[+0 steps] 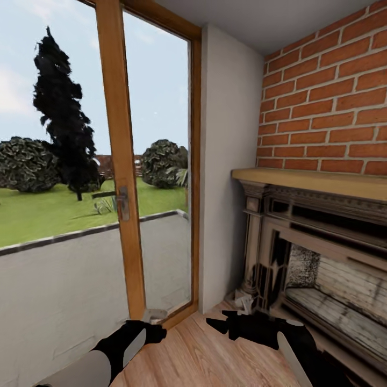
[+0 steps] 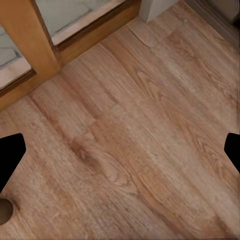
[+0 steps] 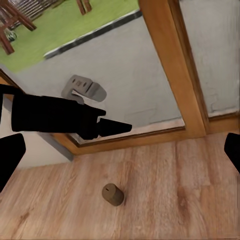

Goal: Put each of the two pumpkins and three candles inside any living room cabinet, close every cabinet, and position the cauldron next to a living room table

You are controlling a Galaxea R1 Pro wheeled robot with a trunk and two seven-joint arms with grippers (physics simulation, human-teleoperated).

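Note:
A short stubby brown cylinder point(image 3: 113, 194), perhaps a candle, stands on the wood floor near the glass door; its edge also shows in the left wrist view point(image 2: 5, 211). My left gripper point(image 1: 151, 332) hangs low over the floor by the door frame, open and empty point(image 2: 120, 150); it crosses the right wrist view as a black shape point(image 3: 65, 117). My right gripper point(image 1: 219, 324) hovers in front of the fireplace, also open with nothing between its fingers point(image 3: 120, 152). The pumpkins, cabinet, cauldron and table are out of view.
A tall wood-framed glass door point(image 1: 121, 204) stands ahead on the left, with a patio and lawn behind it. A white wall corner point(image 1: 228, 161) and an ornate grey fireplace point(image 1: 317, 258) under a brick wall close the right. Wood floor point(image 1: 209, 360) lies below.

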